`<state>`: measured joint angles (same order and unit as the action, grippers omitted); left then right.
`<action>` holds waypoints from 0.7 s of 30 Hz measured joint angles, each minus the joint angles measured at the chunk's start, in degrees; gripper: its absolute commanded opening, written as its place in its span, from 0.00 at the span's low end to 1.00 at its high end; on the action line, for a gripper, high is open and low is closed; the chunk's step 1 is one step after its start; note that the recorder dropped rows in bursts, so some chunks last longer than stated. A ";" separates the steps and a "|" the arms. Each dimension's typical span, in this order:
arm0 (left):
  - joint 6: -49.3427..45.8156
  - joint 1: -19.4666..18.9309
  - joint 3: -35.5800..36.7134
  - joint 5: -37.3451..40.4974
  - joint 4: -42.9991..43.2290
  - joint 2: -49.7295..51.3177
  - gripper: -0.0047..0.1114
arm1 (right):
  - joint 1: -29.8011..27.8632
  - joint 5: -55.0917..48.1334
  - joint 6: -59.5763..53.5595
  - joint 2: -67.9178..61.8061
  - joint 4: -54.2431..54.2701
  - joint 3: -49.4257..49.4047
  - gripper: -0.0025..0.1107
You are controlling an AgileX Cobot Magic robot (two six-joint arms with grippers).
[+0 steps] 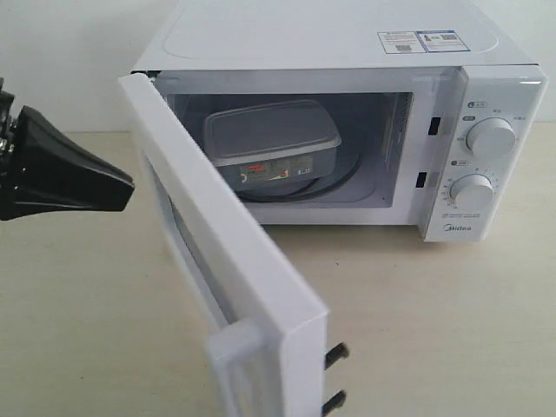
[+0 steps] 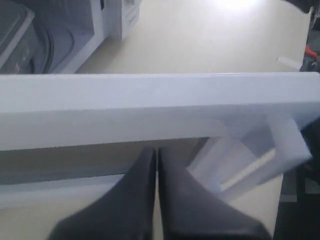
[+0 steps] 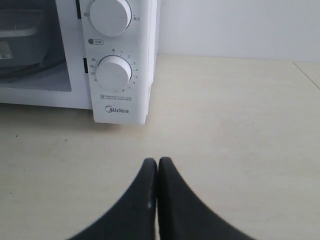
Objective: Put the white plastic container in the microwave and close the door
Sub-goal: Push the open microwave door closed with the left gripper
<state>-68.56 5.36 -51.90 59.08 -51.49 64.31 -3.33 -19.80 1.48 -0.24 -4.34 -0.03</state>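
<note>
Both together and empty: left pincer (image 2: 156,150), right pincer (image 3: 158,161); door (image 1: 228,261) bottom out of frame.

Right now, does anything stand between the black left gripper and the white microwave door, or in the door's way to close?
Nothing visible does. The shut left gripper faces the open white door from outside; the translucent-white plastic container sits inside the white microwave.
</note>
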 measured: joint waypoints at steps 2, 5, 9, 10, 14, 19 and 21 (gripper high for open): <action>-0.93 2.01 0.00 -1.71 -2.45 0.00 0.07 | 0.00 -0.32 0.00 0.00 0.00 0.00 0.02; -1.67 4.43 0.00 -4.95 -3.49 0.52 0.07 | 0.00 -0.44 0.11 0.00 0.00 0.00 0.02; -2.42 7.94 0.00 -8.89 -6.77 5.19 0.07 | 0.00 -0.44 0.11 0.00 0.00 0.00 0.02; -2.78 8.61 0.00 -9.42 -7.19 6.42 0.07 | 0.00 -0.44 0.11 0.00 0.00 0.00 0.02; -3.94 10.39 0.00 -15.09 -8.92 10.96 0.07 | 0.00 -0.44 0.11 0.00 0.00 0.00 0.02; -4.08 10.55 0.00 -25.09 -16.34 13.73 0.07 | 0.00 -0.44 0.11 0.00 0.00 0.00 0.02; -4.70 10.55 0.00 -28.47 -19.45 14.39 0.07 | 0.00 -0.44 0.11 0.00 0.00 0.00 0.02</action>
<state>-73.26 15.91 -51.90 30.61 -70.94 78.70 -3.33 -20.24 1.59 -0.24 -4.34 -0.03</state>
